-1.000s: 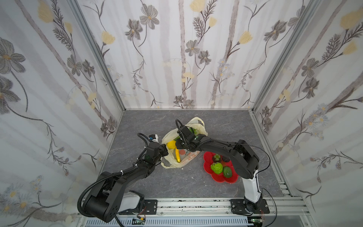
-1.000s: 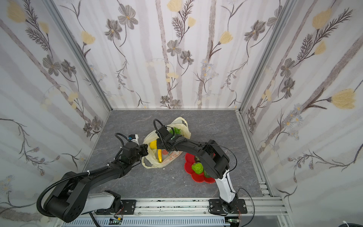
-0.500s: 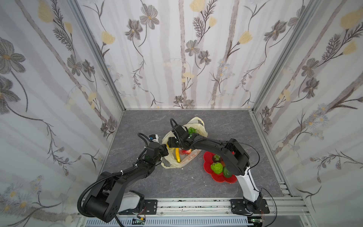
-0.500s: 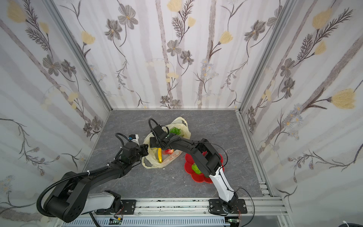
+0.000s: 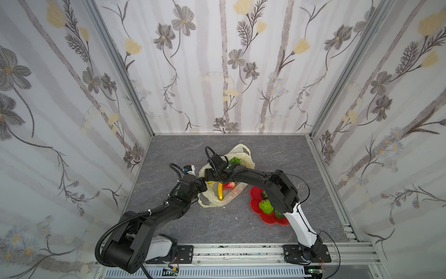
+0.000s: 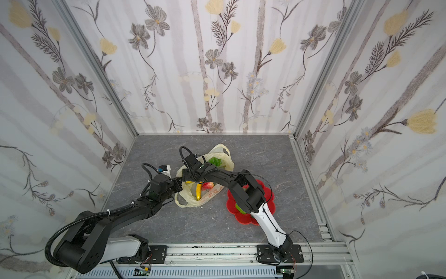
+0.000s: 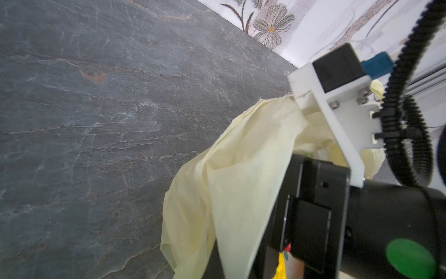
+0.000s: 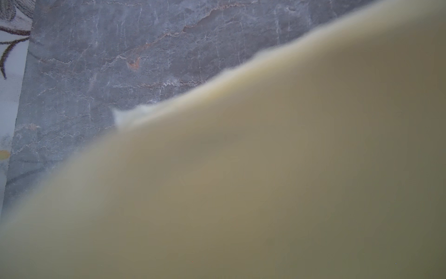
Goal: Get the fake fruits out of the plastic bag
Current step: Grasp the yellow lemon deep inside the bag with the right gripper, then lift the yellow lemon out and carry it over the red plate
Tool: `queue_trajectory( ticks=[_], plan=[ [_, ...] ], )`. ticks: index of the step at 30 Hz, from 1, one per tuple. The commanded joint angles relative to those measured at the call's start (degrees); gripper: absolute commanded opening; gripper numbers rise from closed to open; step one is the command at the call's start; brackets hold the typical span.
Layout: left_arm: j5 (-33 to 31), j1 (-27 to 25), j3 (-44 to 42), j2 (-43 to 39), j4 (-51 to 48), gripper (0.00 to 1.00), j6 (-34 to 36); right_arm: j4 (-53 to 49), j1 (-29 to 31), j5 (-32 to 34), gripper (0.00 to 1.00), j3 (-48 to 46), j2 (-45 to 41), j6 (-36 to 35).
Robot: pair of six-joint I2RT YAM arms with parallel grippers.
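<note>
The pale-yellow plastic bag (image 5: 226,198) lies mid-table in both top views. My left gripper (image 5: 202,182) is shut on its left rim, and film (image 7: 241,181) rises from those jaws in the left wrist view. Inside lie a banana (image 5: 219,192), a strawberry (image 5: 229,185) and green grapes (image 5: 235,160). My right gripper (image 5: 208,175) reaches across into the bag's mouth, close to the left gripper. Its fingers are hidden, and bag film (image 8: 265,181) blurs over most of the right wrist view.
A red flower-shaped plate (image 5: 255,193) sits right of the bag under the right arm. It holds a custard apple (image 5: 265,205), an avocado (image 5: 278,213) and a dark mangosteen (image 5: 265,194). Grey tabletop (image 5: 277,154) runs to walls on three sides.
My right gripper has moved left across the bag's mouth, closer to the left gripper. The left arm and the bag's held rim have stayed put.
</note>
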Motion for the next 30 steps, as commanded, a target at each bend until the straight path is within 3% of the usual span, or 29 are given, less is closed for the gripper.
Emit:
queue_trajectory(
  ticks=[1,10,21,30],
  plan=[
    [0.15,0.03,0.18,-0.30,2.30,0.00,-0.45,-0.31,0.15,0.96,0.68,0.78,-0.05,0.25],
    [-0.47,0.00,0.09,-0.32,2.27,0.00,-0.27,6.07,-0.15,-5.12,0.60,-8.55,-10.36,0.16],
    [-0.69,0.09,0.00,-0.37,2.29,0.00,-0.07,16.93,-3.50,-12.92,0.56,-33.54,-31.49,3.09],
    [-0.95,0.07,0.00,0.18,2.24,0.00,-0.06,16.94,-11.84,-13.68,0.55,-52.43,-52.31,4.22]
  ],
)
